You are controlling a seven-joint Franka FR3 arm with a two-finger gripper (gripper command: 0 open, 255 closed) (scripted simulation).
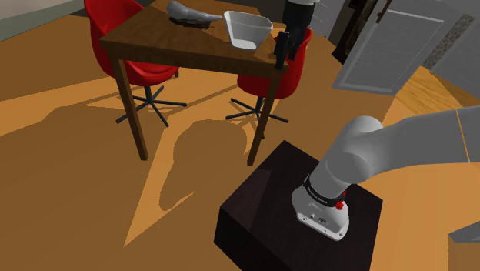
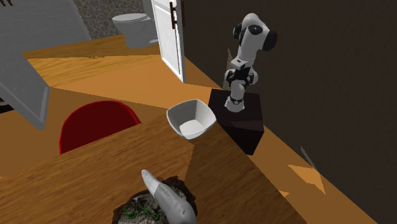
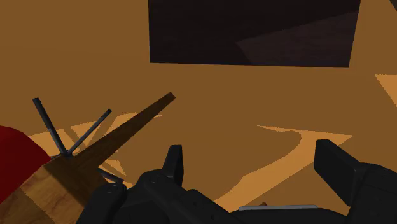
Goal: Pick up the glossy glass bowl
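The bowl (image 1: 248,29) is pale grey-white with a squarish rim and stands upright near the corner of the wooden table (image 1: 165,42). In the second exterior view the bowl (image 2: 191,119) sits at the table's (image 2: 95,172) edge nearest the arm. My black gripper (image 1: 282,48) hangs just off that corner, at the shoulder view's right of the bowl and apart from it. In the wrist view the gripper (image 3: 254,167) is open, its fingers (image 3: 173,162) wide apart over brown floor, with the table corner (image 3: 95,159) beside them and nothing between them.
A grey object on a dark nest (image 1: 191,15) lies further back on the table. Red swivel chairs (image 1: 273,81) stand around the table, one beyond my gripper in the shoulder view. My dark stand (image 1: 300,208) is on the floor below. A white door (image 2: 168,32) stands open behind.
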